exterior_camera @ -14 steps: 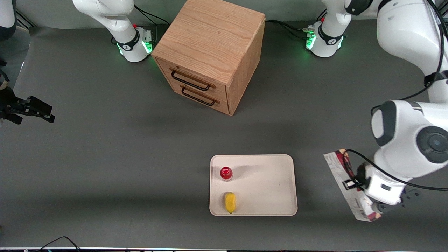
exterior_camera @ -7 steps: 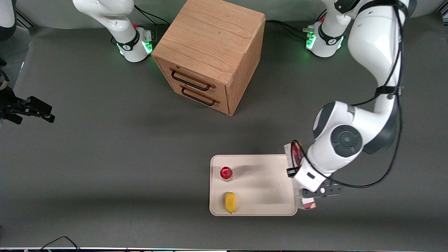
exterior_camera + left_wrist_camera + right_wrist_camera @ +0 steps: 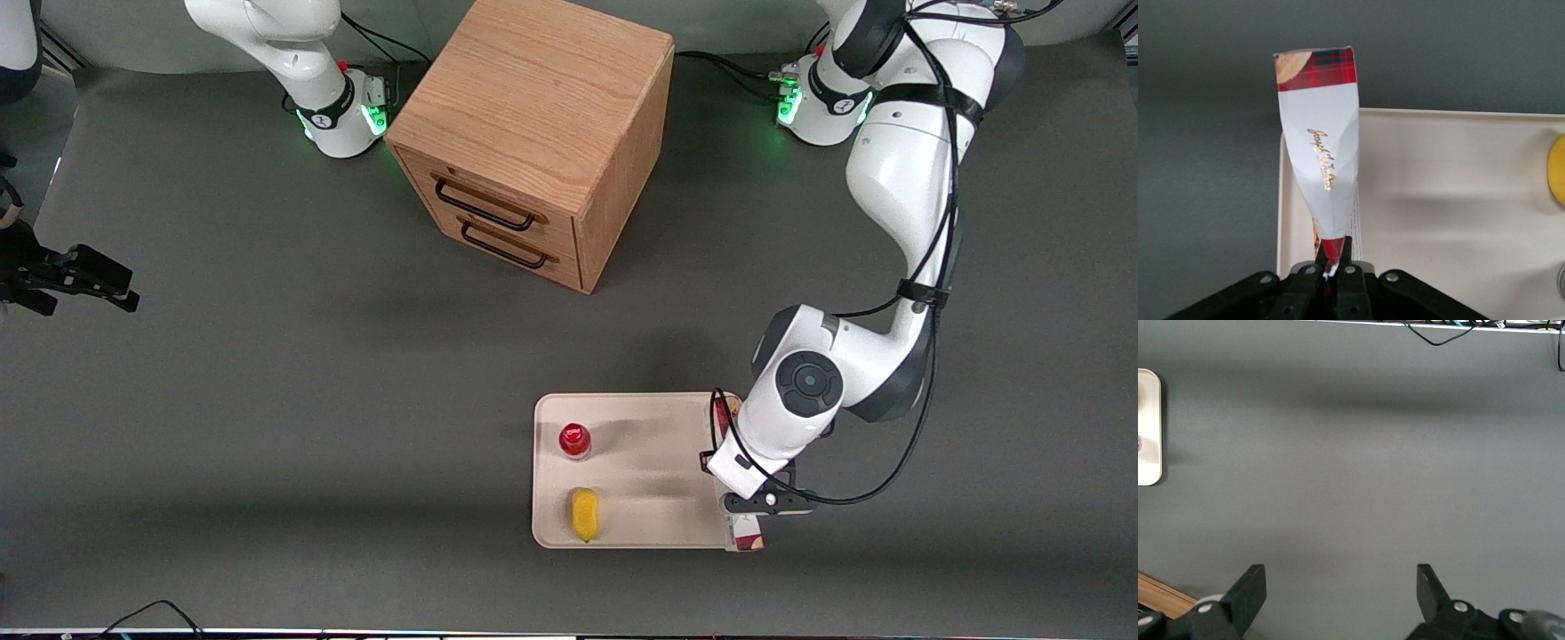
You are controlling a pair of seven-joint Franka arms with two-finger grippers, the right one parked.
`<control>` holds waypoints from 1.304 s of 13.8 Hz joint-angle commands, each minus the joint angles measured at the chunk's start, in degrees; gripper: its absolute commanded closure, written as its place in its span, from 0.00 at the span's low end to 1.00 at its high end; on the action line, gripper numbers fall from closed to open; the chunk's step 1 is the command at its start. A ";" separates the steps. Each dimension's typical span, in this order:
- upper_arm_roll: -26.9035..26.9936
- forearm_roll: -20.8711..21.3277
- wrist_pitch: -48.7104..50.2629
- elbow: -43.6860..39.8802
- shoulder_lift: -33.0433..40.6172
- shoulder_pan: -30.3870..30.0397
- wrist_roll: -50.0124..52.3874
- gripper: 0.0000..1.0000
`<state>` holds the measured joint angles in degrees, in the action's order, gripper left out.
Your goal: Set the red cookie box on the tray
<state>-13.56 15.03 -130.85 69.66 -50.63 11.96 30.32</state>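
The red cookie box [image 3: 1319, 143] is a slim carton with white and dark red plaid print, and my left gripper [image 3: 1333, 265] is shut on its narrow edge. It hangs lengthwise over the short rim of the cream tray [image 3: 1458, 193] at the working arm's end, partly over the tray and partly over the grey table. In the front view the arm's wrist covers most of the box; only its two ends [image 3: 749, 536] stick out past the gripper [image 3: 749, 503] at the tray [image 3: 662, 444] rim.
A small red-capped bottle [image 3: 574, 439] and a yellow item [image 3: 584, 514] stand on the tray toward the parked arm's end. A wooden drawer cabinet [image 3: 533, 133] with both drawers shut stands farther from the camera than the tray.
The left arm has carried the box sideways from the bare table at its own end to the tray's short rim. The box has turned to lie along that rim.
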 commanded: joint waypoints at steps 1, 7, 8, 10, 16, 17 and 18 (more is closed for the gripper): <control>-0.15 1.67 -1.86 2.50 1.32 0.17 1.05 1.00; -0.15 2.46 -3.00 2.68 0.09 0.17 1.05 0.55; -0.06 3.86 -2.92 2.68 0.09 0.17 1.05 0.01; -0.15 4.93 -2.22 2.50 0.79 0.00 1.40 0.00; -0.24 4.13 13.66 2.06 10.17 -1.75 7.83 0.00; -0.32 3.96 17.61 2.23 12.63 -3.42 6.52 0.00; -0.32 2.91 20.61 2.24 14.57 -4.48 3.28 0.00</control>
<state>-13.68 18.46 -115.81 69.74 -41.66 9.96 36.26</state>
